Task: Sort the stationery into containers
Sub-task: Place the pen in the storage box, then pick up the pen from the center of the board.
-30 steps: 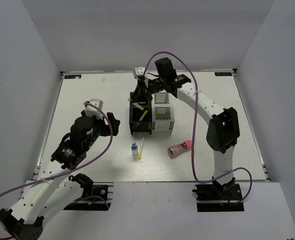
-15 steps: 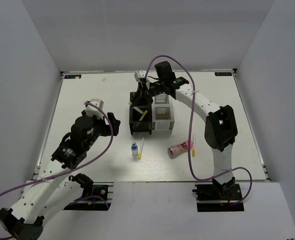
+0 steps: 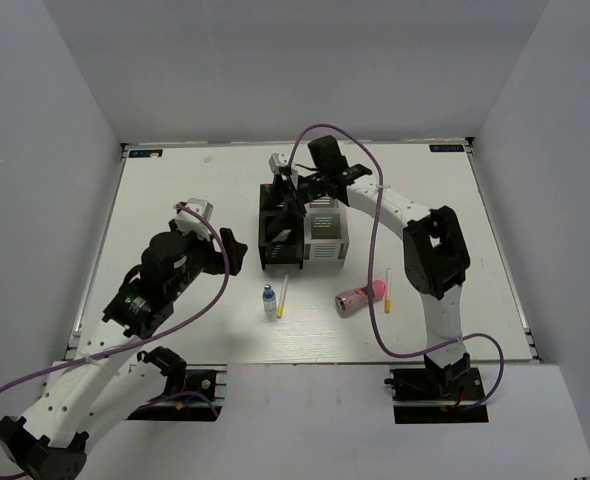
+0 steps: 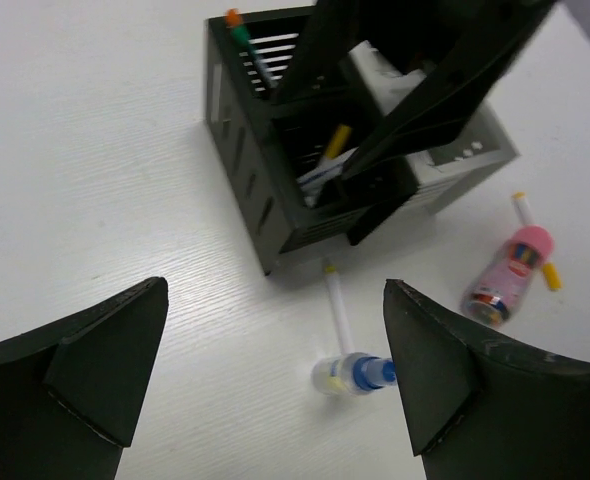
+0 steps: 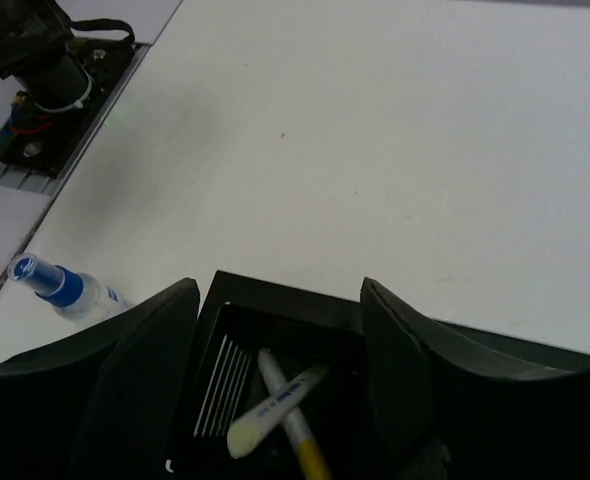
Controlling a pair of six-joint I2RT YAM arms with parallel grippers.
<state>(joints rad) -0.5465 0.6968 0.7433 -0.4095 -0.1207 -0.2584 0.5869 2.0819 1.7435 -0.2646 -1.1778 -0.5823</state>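
While the sort stands only partly done, log these items for your record.

- **Surface** [image 3: 175,190]: carries four loose pieces, none binned yet.
- **Right claw** [image 3: 283,205]: spread wide and empty. It hangs over the black mesh organiser [image 3: 280,255], its fingers [image 5: 155,340] on either side of a compartment.
- **Left claw** [image 4: 275,290]: spread wide and empty, above the loose pieces and apart from all of them.
- **Black mesh organiser**: one compartment holds two crossed pens [image 5: 275,405]. The far one shows an orange-tipped pen [image 4: 240,30].
- **White mesh organiser** [image 3: 325,240]: against the black one's right side.
- **Pink patterned cylinder** [image 3: 360,296]: on its side, right of the organisers.
- **Blue-capped bottle** [image 3: 269,300]: standing upright, in front of the black organiser.
- **Yellow-and-white pen** [image 3: 282,297]: just beside the bottle.
- **Second loose pen** [image 3: 387,290]: beside the cylinder.

Left to do, by your likely reckoning, are those four pieces.

Hidden or unclear:
- The right arm masks what the white organiser holds.
- You cannot tell whether the second pen touches the cylinder.
- The pen count in the far compartment is unclear.
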